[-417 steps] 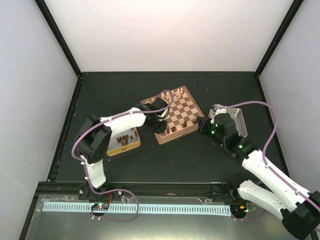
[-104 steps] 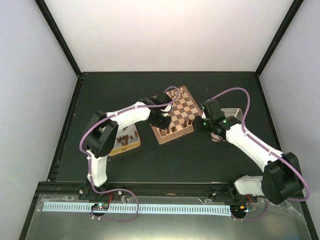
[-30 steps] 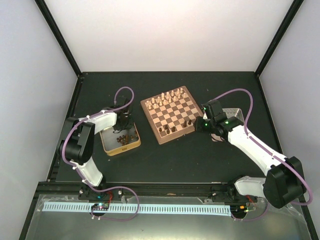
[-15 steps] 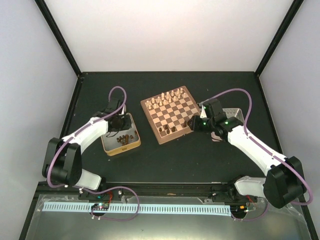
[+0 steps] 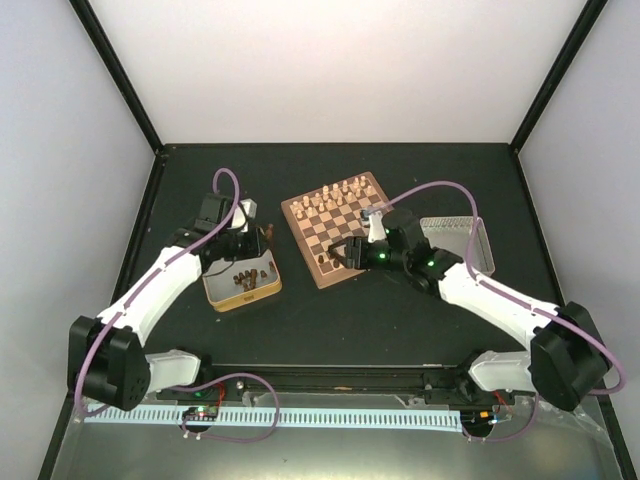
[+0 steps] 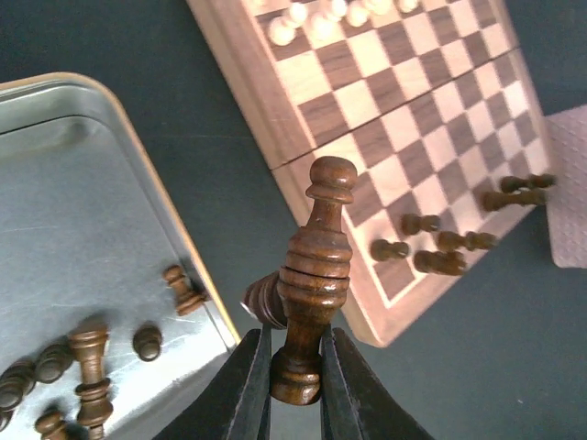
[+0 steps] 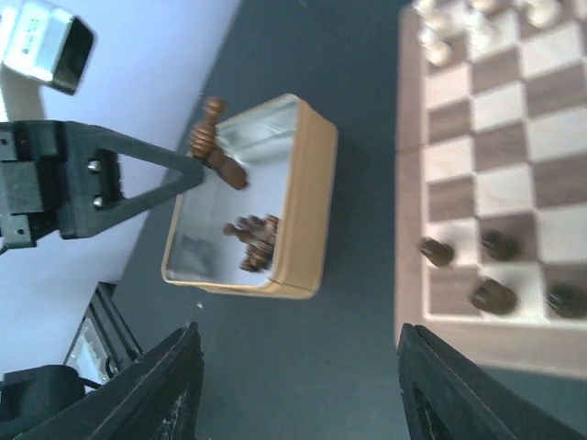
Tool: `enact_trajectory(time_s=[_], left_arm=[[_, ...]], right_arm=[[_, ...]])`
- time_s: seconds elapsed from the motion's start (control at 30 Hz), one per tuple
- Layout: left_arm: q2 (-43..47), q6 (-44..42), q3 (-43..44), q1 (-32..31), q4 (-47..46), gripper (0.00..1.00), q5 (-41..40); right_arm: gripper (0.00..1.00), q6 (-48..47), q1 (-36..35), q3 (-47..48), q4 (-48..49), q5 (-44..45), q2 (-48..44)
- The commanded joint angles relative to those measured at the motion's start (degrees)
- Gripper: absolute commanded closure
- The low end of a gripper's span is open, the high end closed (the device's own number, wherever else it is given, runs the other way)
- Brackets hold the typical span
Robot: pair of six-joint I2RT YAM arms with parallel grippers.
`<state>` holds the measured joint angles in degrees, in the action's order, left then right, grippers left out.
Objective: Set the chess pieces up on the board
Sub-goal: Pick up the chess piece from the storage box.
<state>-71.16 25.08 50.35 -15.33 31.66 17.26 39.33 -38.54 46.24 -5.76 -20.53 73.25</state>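
My left gripper (image 6: 295,371) is shut on the base of a dark-brown chess piece (image 6: 314,266), held tilted over the dark mat between the tin and the board (image 6: 404,137). A second brown rounded shape (image 6: 264,299) sits right behind it; whether it is gripped I cannot tell. From above, the left gripper (image 5: 263,238) hovers by the tin's right rim. Several dark pieces (image 6: 440,247) stand near the board's near edge, and cream pieces (image 5: 335,192) line its far side. My right gripper (image 5: 346,251) is open and empty over the board's (image 5: 340,228) near edge.
A gold-rimmed tin (image 5: 245,297) left of the board holds several loose dark pieces (image 6: 78,367). A grey tin (image 5: 470,240) lies to the right of the board. In the right wrist view, the gold tin (image 7: 307,197) and the left fingers (image 7: 138,179) show ahead.
The left gripper has risen out of the gold tin with a dark piece and moved right toward the board. The right gripper has opened and swung left along the board's near edge.
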Motion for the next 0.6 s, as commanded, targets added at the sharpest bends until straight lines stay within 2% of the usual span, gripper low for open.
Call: enact_trajectory(time_s=[0.0,0.3,0.47,0.57], left_arm=[[2.2,-1.6,4.0,0.3,2.0,0.97,7.0],[3.4,-3.5,8.7,-1.2,6.1,0.97,16.4],[3.6,-6.3,12.1,-2.0,10.2,0.96,18.9],[4.0,-7.9,13.4,-2.5,11.0,0.96,21.2]], right_arm=[[0.41,-4.2,-3.4,-1.3,15.6,2.3,1.7],[0.42,-16.0,-6.2,-2.4,32.0,1.9,8.2],[0.43,-21.5,-7.3,0.0,33.6,-0.9,11.7],[0.43,-21.0,-7.4,1.6,33.5,-2.1,12.6]])
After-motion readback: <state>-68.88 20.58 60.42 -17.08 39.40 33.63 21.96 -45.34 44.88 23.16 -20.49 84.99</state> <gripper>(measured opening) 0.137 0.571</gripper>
